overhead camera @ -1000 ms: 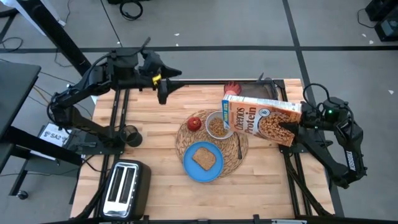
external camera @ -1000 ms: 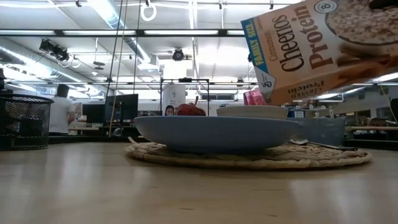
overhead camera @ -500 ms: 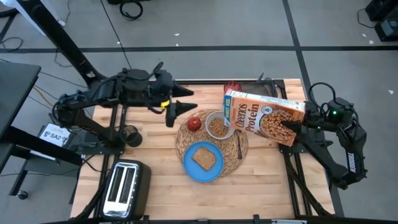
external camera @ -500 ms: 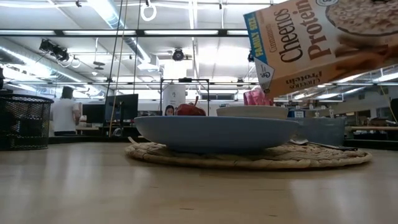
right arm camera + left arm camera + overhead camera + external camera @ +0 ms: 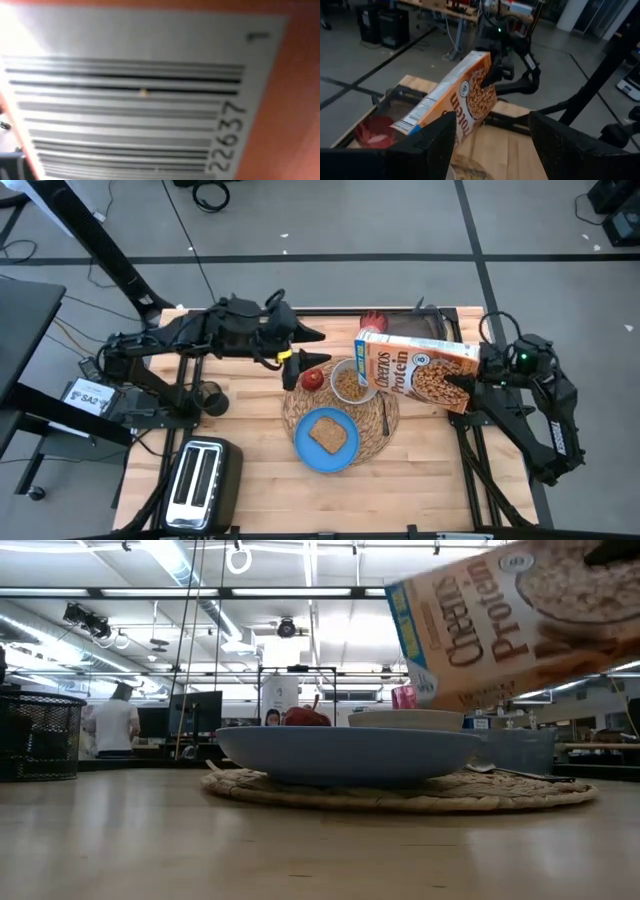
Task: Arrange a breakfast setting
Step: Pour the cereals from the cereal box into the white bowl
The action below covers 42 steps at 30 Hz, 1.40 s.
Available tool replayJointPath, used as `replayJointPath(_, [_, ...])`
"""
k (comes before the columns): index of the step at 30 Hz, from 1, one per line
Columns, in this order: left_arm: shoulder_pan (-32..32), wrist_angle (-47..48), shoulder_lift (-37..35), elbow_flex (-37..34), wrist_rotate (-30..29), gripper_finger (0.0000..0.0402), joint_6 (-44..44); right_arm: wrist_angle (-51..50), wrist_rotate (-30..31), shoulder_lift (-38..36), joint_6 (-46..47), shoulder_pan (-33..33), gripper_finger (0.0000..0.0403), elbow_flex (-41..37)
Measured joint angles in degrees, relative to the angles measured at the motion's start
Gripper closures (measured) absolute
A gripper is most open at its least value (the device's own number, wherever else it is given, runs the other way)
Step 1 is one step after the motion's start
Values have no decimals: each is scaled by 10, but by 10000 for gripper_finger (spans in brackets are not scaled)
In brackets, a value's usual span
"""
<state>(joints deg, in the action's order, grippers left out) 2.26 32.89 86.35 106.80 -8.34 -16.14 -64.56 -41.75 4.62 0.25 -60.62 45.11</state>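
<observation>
Two arms are at work over a wooden table (image 5: 250, 480), and the step in hand looks like pouring cereal, so the advice runs from the big things down. A toaster (image 5: 200, 480) sits at the table's near left corner, well apart from the setting, and needs no attention. The Cheerios box (image 5: 418, 370) is the thing to manage: the right gripper (image 5: 470, 380) is clamped on its base end and holds it in the air, tipped nearly flat, with its top end over the bowl's rim. Tilt it slowly, I judge, and keep that end above the bowl, since loose cereal would scatter across the mat. The mat (image 5: 292, 408) lies at mid-table and carries the plate, bowl, apple and spoon. On its near side is the plate (image 5: 303, 442) with the toast (image 5: 328, 435) on it, so spill on that side would land on food. The bowl (image 5: 347, 383) already shows cereal inside; a short pour should do. The left gripper (image 5: 300, 362) hangs with fingers spread wide and empty, high above the table, and should stay clear of the box. A spoon (image 5: 385, 415) lies on the mat's right edge.
</observation>
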Motion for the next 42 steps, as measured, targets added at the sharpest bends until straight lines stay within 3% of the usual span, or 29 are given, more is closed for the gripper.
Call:
replayJointPath(11, [-18,-16,19,-1,-8,148,-9,22,-2,12,-32,2,162,-39])
replayJointPath(19, [-37,-17,18,-1,-9,148,-9,35,-59,38,-38,2,162,-39])
replayJointPath(42, [-35,-17,18,-1,-9,148,-27,-11,-13,44,-30,24,162,22])
